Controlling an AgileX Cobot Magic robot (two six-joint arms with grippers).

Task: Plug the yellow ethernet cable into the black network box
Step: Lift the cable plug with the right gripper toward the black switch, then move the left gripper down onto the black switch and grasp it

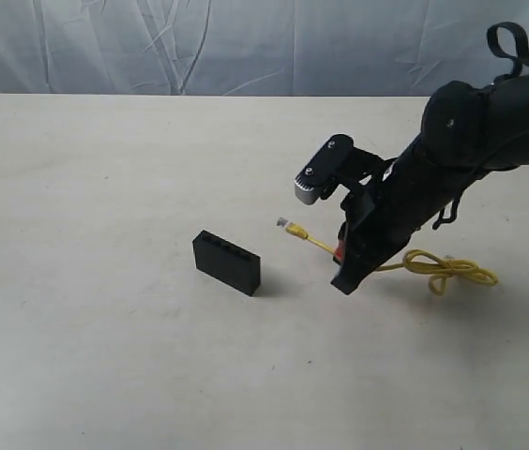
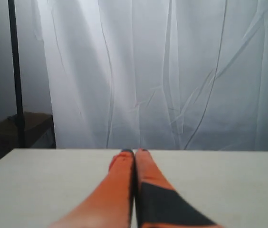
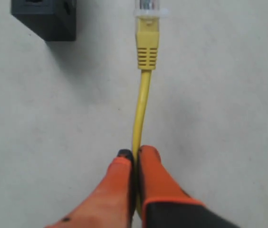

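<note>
The right gripper [image 3: 135, 154] was clamped shut on a thin yellow ethernet cable [image 3: 142, 95], its clear plug [image 3: 148, 8] near but apart from a small matte black network box [image 1: 226, 262] standing on the pale surface [image 1: 105, 356]. The left gripper [image 2: 135, 153] was closed, empty.

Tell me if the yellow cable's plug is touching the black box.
Apart. The right wrist view shows bare table between the yellow ethernet cable's plug and the black network box; the exterior view shows the same gap.
</note>
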